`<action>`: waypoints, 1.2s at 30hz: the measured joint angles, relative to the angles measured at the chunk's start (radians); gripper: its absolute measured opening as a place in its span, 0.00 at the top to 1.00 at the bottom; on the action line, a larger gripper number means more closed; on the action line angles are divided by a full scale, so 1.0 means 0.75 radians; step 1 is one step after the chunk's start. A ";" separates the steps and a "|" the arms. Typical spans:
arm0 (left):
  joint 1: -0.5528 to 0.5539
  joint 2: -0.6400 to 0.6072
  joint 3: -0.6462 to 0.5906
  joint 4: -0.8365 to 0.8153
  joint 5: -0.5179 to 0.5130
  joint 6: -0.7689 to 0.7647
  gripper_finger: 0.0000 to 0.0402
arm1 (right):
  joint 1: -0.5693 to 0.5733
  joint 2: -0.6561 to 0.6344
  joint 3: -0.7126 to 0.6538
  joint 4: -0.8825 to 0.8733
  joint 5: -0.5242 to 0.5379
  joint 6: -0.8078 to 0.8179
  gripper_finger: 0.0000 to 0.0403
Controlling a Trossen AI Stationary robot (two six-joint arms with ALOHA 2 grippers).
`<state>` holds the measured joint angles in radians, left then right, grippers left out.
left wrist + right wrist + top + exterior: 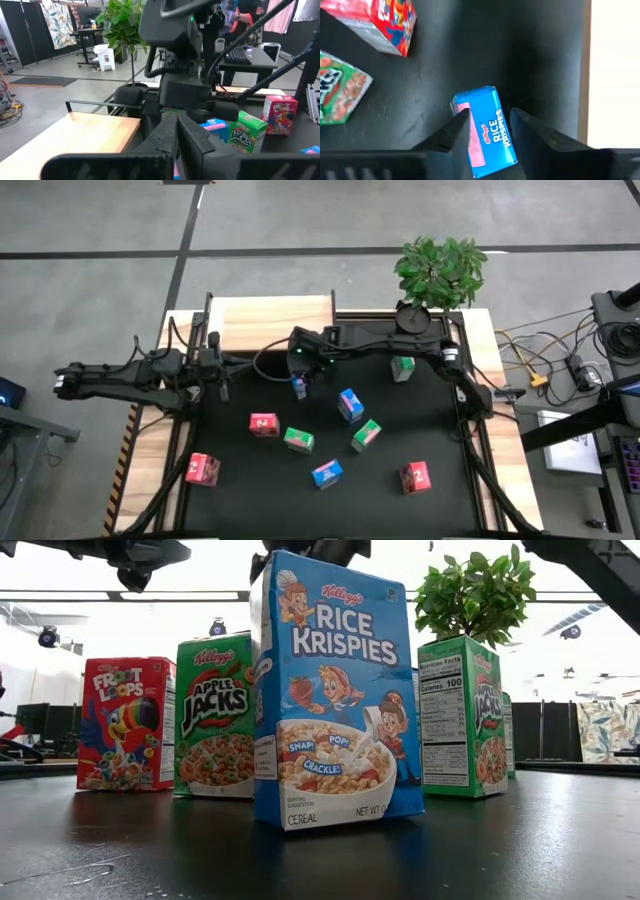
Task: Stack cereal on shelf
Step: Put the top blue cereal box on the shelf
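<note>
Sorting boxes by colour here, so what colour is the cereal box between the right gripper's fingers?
Blue, a Rice Krispies box; the right wrist view shows it best.
</note>
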<state>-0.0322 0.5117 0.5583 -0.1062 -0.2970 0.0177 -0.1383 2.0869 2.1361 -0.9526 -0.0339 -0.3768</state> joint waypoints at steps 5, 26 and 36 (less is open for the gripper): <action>0.001 0.000 0.000 -0.001 0.000 0.000 1.00 | 0.000 0.036 0.001 -0.028 0.019 -0.064 0.48; 0.001 0.001 -0.001 -0.002 0.000 0.023 1.00 | 0.001 0.038 -0.087 -0.005 0.114 -0.094 0.31; 0.000 0.001 -0.001 -0.001 0.000 0.024 1.00 | 0.001 0.038 -0.115 0.002 0.104 -0.081 0.43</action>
<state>-0.0319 0.5125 0.5579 -0.1070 -0.2970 0.0357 -0.1375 2.1155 2.0502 -0.9512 0.0445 -0.4377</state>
